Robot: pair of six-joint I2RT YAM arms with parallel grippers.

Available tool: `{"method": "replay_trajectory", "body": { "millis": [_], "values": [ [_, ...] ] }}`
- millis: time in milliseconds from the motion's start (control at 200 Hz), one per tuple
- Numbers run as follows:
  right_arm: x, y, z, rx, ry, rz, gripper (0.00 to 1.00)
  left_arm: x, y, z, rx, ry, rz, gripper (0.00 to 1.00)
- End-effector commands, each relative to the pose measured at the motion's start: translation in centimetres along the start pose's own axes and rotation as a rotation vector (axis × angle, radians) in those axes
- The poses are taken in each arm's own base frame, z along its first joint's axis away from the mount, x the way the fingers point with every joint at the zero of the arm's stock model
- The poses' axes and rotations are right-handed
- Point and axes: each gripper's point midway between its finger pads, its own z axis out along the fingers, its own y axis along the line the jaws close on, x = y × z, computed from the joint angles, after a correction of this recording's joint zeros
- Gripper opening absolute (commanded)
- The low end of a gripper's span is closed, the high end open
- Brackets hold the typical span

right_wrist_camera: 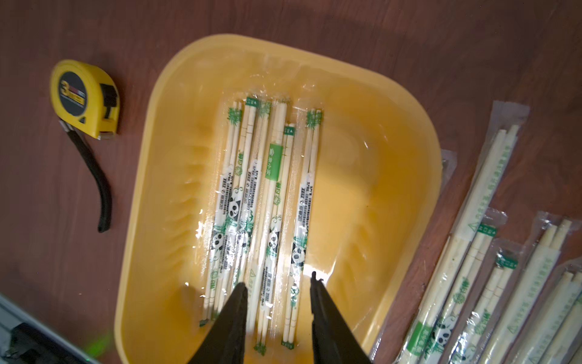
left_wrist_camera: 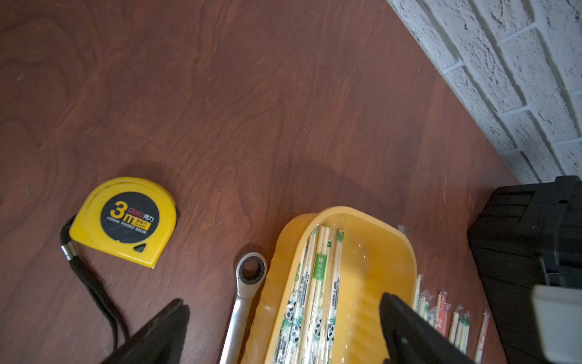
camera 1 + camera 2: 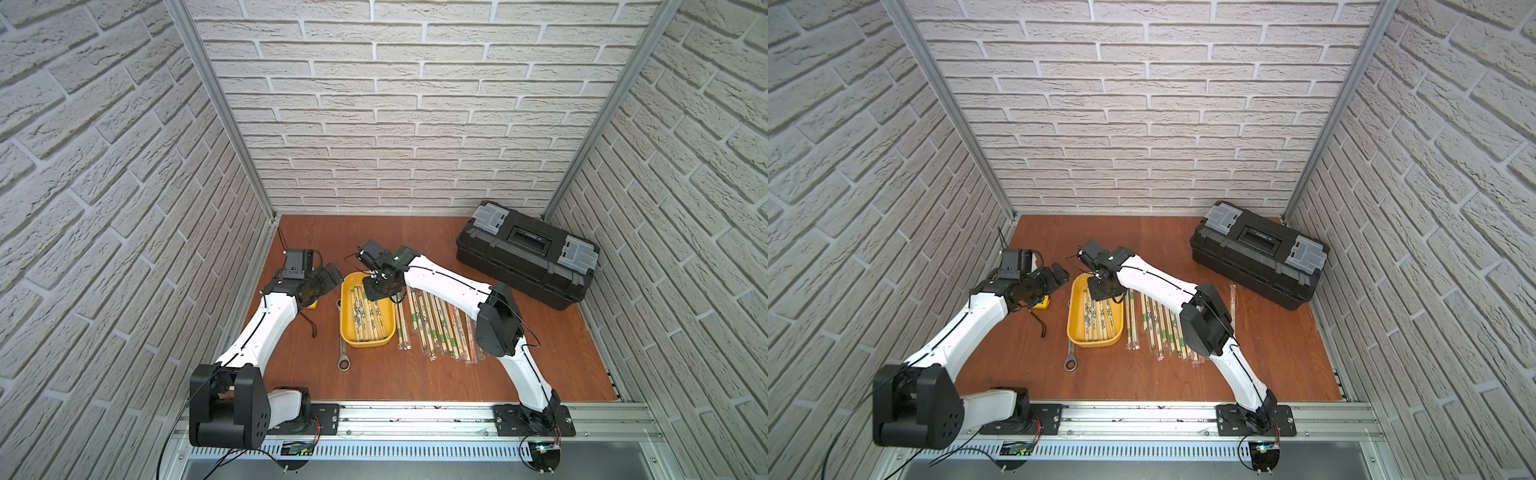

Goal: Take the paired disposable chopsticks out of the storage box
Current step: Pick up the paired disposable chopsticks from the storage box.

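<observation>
A: Top views?
B: High over the near edge, facing down toward the back wall [image 3: 395, 124]; both share the whole counter [image 3: 415, 374].
A: Wrist cameras?
B: Close above it; both share the storage box [image 1: 393, 157].

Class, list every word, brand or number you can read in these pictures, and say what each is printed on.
"3m": large yellow figures on the tape measure label.
"deli": red brand name on that label.
"POCKET RULER": small print lower on that label.
Print on the chopstick sleeves in the yellow tray: too small and blurred to read.
Toolbox: no readable text.
</observation>
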Motion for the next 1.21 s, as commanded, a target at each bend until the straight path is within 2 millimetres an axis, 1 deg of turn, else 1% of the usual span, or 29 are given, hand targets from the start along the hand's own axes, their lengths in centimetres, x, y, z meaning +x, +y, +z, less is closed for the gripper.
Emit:
{"method": "replay_trajectory", "body": {
  "millis": [0,210,660,870,1005,1105,1200],
  "values": [
    [0.0,-1.1,-0.1,0.064,0.012,-0.046,0.35,0.3,0.3,-0.3,0.020,0.008,0.011,0.98],
    [0.5,-1.1,1.8,0.079,0.040,-0.055,0.33,0.2,0.6,-0.5,0.027,0.000,0.000,0.98],
    [1.0,-0.7,4.7,0.083,0.084,-0.065,0.33,0.3,0.7,-0.4,0.038,-0.004,-0.013,0.98],
    [2.1,-0.8,6.8,0.097,0.143,-0.072,0.33,0.4,0.8,-0.3,0.041,-0.002,-0.017,0.98],
    [2.9,-1.1,7.8,0.116,0.183,-0.076,0.33,0.4,0.9,-0.4,0.042,-0.004,-0.020,0.98],
    [3.2,-1.4,8.2,0.126,0.196,-0.077,0.28,0.4,0.9,-0.4,0.042,-0.004,-0.022,0.98],
    [3.2,-1.4,8.3,0.125,0.199,-0.075,0.19,0.4,0.9,-0.5,0.043,-0.007,-0.023,0.98]
  ]
}}
